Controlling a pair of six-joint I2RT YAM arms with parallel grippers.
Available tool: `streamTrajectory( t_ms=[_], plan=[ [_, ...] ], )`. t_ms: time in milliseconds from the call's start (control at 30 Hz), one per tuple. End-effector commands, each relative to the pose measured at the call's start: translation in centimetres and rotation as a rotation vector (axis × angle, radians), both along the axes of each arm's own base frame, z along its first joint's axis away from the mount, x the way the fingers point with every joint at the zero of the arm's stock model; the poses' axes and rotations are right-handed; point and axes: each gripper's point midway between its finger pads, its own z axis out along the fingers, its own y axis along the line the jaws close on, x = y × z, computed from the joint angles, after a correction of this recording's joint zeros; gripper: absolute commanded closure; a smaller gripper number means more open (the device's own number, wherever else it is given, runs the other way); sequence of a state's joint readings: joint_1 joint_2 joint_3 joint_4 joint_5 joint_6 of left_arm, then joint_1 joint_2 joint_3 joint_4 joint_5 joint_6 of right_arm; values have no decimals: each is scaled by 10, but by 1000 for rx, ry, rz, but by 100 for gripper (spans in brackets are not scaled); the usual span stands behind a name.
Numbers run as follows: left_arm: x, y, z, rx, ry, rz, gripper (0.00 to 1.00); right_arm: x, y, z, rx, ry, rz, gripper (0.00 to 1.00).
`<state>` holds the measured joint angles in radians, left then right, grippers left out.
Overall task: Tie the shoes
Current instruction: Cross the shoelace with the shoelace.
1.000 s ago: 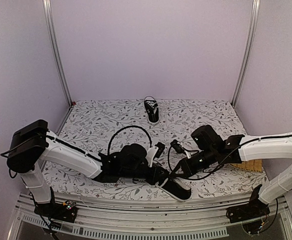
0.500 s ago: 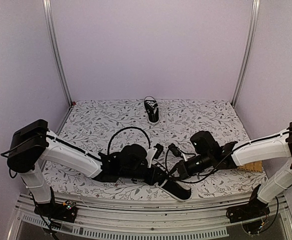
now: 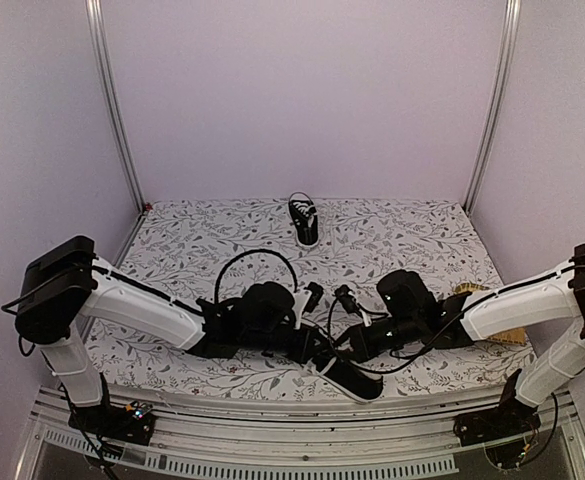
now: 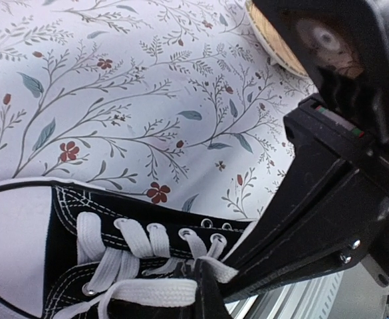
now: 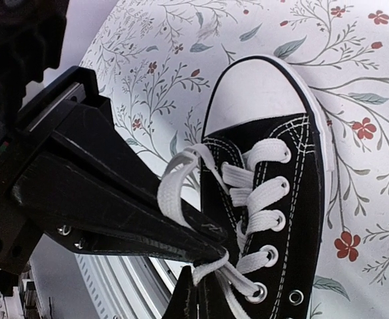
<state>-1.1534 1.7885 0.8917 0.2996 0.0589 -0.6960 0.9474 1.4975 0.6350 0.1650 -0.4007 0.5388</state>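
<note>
Presently the lace (image 5: 171,181) of the shoe (image 5: 300,219) just below is pinched in the closed left tool (image 4: 204,296) and the closed right tool (image 5: 194,294), tip beside tip.

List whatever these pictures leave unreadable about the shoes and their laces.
- Near shoe, top view: both arms cover all but one end.
- Its heel, right wrist view: cut off by the bottom edge.
- Far shoe, top view: too small to tell whether its laces are tied.
- Lace loop, right wrist view: its end vanishes behind the right gripper.
</note>
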Motion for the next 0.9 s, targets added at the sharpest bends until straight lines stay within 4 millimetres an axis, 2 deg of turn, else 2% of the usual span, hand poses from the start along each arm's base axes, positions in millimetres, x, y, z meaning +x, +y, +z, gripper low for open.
streamTrajectory(
  t_ms=[0,200,400,633,767,867],
  plan=[
    [4,2,9,-25,16,12,99,12,-4,-11,-41,-66,-75,98],
    [-2,10,4,-16,36,8,76,17,-7,-11,-43,-83,-108,98],
    [-14,22,-5,0,64,-11,67,19,-7,-9,-37,-93,-116,98],
    [-16,28,-15,24,69,-2,66,17,-5,-9,-24,-85,-108,98],
    [-12,22,-16,30,51,-5,71,17,-4,-9,-22,-85,-101,98],
    [-9,17,-17,36,46,-4,79,14,-3,-9,-16,-84,-83,98]
  ],
)
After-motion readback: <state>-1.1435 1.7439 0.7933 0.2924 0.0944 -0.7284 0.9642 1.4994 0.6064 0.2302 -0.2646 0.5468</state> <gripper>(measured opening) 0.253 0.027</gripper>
